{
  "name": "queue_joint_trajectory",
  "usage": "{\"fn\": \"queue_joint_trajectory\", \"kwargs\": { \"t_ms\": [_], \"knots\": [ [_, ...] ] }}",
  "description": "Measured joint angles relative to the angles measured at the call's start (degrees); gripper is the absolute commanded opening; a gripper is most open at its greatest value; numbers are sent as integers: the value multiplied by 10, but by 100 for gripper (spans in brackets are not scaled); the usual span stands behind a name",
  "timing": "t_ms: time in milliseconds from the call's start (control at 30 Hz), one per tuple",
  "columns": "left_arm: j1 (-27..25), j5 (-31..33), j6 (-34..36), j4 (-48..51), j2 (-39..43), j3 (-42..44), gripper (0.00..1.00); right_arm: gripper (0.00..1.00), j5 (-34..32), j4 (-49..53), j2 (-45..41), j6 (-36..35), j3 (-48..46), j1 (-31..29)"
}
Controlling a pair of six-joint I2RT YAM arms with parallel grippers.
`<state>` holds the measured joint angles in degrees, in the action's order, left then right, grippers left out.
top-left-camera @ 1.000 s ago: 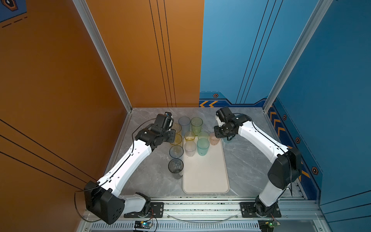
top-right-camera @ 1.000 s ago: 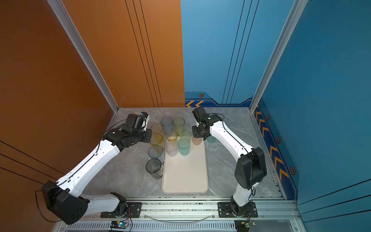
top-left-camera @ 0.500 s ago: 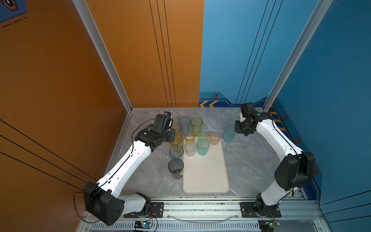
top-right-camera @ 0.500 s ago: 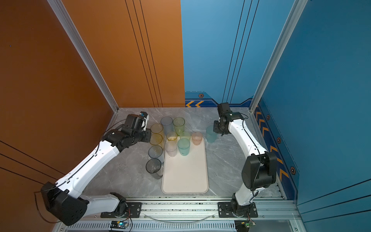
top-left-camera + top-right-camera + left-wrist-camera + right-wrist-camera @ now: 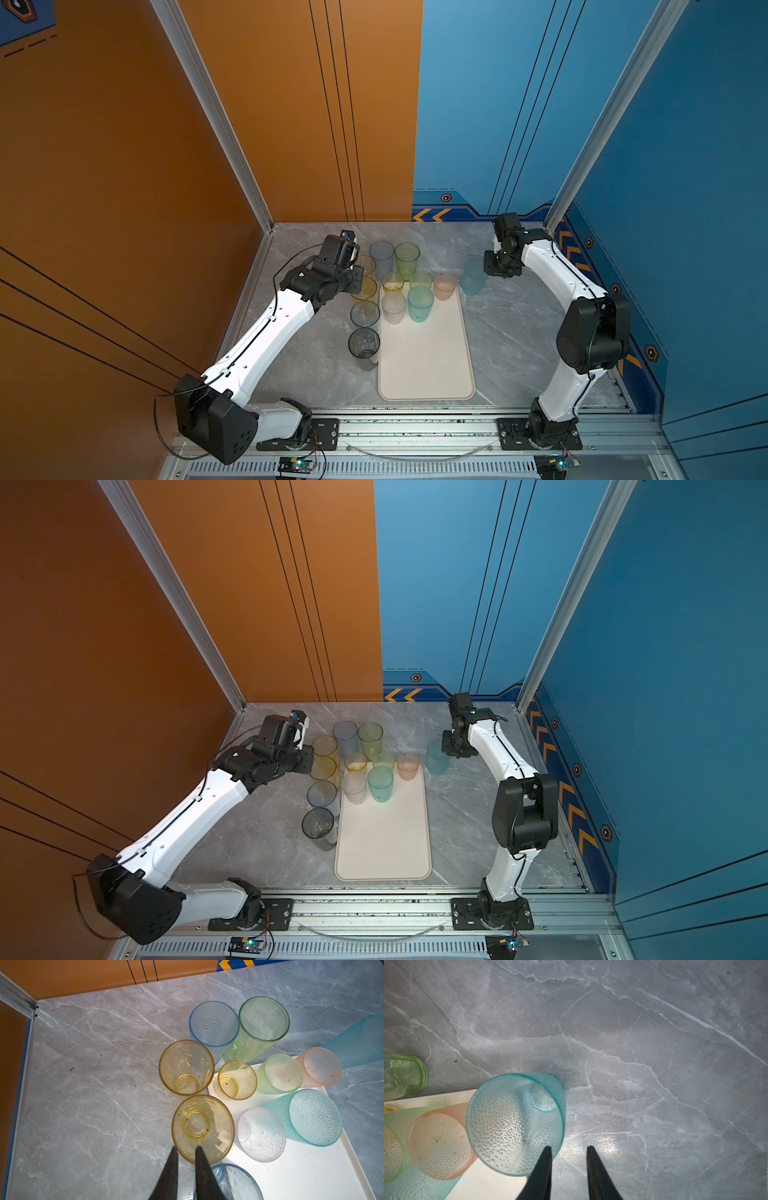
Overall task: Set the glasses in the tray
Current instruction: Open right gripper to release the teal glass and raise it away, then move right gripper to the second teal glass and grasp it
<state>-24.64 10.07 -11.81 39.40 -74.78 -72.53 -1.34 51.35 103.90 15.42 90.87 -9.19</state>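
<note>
On marble (image 5: 654, 1043), teal glass (image 5: 508, 1122) rim within right pincer (image 5: 568, 1148).

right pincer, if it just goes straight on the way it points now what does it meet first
Most likely the teal tumbler: the right pincer straddles its wall, one finger over the mouth, one outside. Depth is unclear.

The left arm (image 5: 270, 332) and right arm (image 5: 552, 266) are wearing smooth white shells between bulky black joint housings (small dark screw holes are dotting the left one). A thin black cable (image 5: 158, 424) is looping from the left shoulder. The left gripper (image 5: 186, 1147) and right gripper (image 5: 569, 1147) are showing dark, tapered fingers (image 5: 168, 1172).
</note>
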Motion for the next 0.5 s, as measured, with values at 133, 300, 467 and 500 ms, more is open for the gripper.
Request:
{"fn": "queue_joint_trajectory", "kwargs": {
  "t_ms": [133, 300, 467, 500],
  "knots": [
    [0, 0, 0, 0, -1, -1, 18, 25, 0, 0, 9, -2, 10, 1],
    [0, 0, 0, 0, -7, -3, 18, 24, 0, 0, 20, -2, 22, 2],
    [0, 0, 0, 0, -11, -3, 18, 22, 0, 0, 39, -2, 27, 2],
    [0, 0, 0, 0, -12, -4, 18, 22, 0, 0, 43, -2, 28, 2]
  ]
}}
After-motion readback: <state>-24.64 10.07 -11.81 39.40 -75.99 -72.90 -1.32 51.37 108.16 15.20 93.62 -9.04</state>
